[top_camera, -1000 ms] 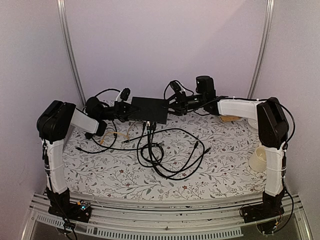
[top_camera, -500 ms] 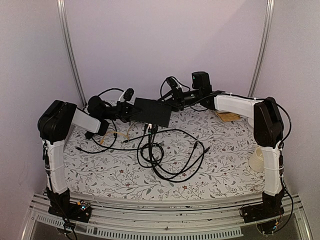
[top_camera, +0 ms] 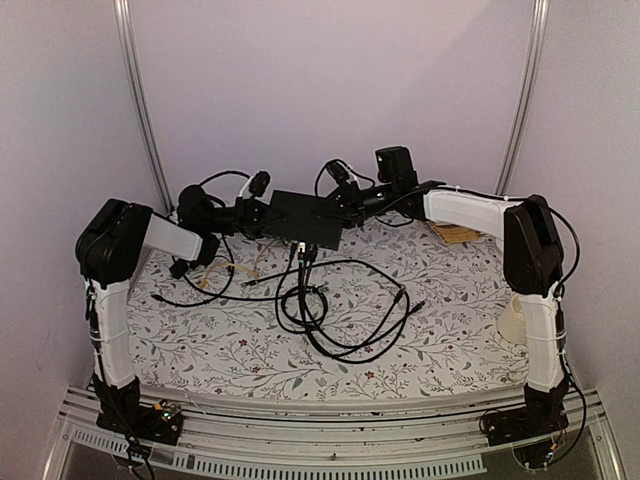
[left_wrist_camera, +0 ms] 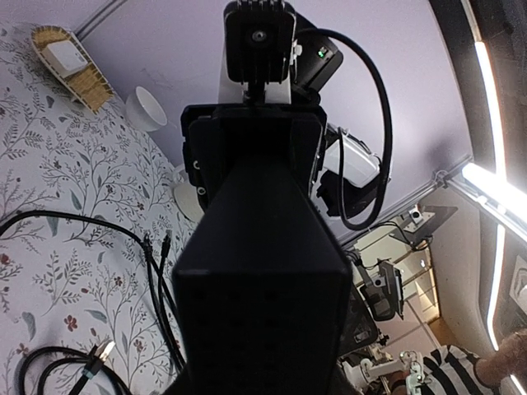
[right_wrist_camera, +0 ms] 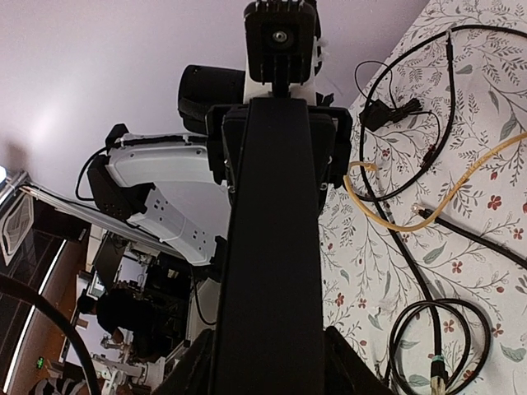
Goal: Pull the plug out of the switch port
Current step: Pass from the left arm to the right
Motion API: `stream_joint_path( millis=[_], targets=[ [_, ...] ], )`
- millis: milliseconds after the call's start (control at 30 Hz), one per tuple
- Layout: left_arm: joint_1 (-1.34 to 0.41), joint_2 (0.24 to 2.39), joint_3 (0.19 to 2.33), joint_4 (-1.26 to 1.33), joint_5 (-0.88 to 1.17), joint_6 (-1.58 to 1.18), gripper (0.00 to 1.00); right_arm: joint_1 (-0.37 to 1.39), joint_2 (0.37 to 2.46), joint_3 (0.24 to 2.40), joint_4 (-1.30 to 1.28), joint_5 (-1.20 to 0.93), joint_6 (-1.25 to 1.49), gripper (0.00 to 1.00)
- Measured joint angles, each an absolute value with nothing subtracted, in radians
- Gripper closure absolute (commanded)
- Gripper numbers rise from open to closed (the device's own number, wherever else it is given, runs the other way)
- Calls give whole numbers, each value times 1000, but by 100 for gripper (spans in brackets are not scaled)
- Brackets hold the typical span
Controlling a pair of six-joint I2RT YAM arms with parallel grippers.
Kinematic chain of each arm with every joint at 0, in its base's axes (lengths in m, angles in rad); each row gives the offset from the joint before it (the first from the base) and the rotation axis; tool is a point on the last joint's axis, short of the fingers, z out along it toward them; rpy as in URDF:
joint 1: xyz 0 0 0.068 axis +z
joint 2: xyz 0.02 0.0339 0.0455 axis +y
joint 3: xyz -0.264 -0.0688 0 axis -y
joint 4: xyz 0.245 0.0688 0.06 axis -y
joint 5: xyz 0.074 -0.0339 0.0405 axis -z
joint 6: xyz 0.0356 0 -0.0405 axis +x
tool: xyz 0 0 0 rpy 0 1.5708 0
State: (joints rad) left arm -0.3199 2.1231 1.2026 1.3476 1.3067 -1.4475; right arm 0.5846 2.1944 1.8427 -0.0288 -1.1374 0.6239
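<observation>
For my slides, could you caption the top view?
Left gripper clamps and right gripper closes on the black switch, cables trailing below.

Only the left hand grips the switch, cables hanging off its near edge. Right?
Yes, the right hand is still closing on the switch, at its other end; the left wrist view shows it. The left hand and cables are as stated.
</observation>
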Motion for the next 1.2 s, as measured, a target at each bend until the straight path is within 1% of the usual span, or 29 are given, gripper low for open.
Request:
stream_joint_path(
  millis=[100, 133, 200, 233, 267, 300, 367, 433, 667, 1067, 1200],
  targets=[
    [-320, 2123, 1208, 1340, 1308, -1443, 100, 588, 2194, 1843, -46, -1137, 612, 79],
    [-320, 2123, 1209, 1338, 1309, -1442, 100, 589, 2194, 1843, -58, -1125, 612, 86],
    [-319, 2123, 1209, 1317, 1308, -1439, 100, 589, 2195, 1843, -70, -1114, 617, 95],
    [-319, 2125, 1208, 1308, 1306, -1435, 100, 589, 2195, 1843, -74, -1114, 614, 97],
    [-319, 2125, 1207, 1303, 1305, -1425, 100, 589, 2195, 1842, -75, -1113, 614, 98],
    [-319, 2125, 1205, 1298, 1304, -1418, 96, 589, 2195, 1840, -72, -1113, 615, 98],
    [-319, 2125, 1196, 1285, 1299, -1399, 78, 589, 2195, 1827, -58, -1113, 620, 98],
    [-318, 2119, 1178, 1266, 1293, -1377, 68, 589, 2195, 1805, -34, -1115, 633, 98],
    [-302, 2065, 1100, 1232, 1215, -1313, 52, 591, 2195, 1761, 37, -1109, 694, 98],
    [-267, 1979, 979, 1260, 1102, -1285, 42, 581, 2195, 1740, 160, -1089, 831, 98],
    [-260, 1939, 919, 1287, 1063, -1286, 42, 575, 2195, 1730, 197, -1091, 858, 98]
  ],
)
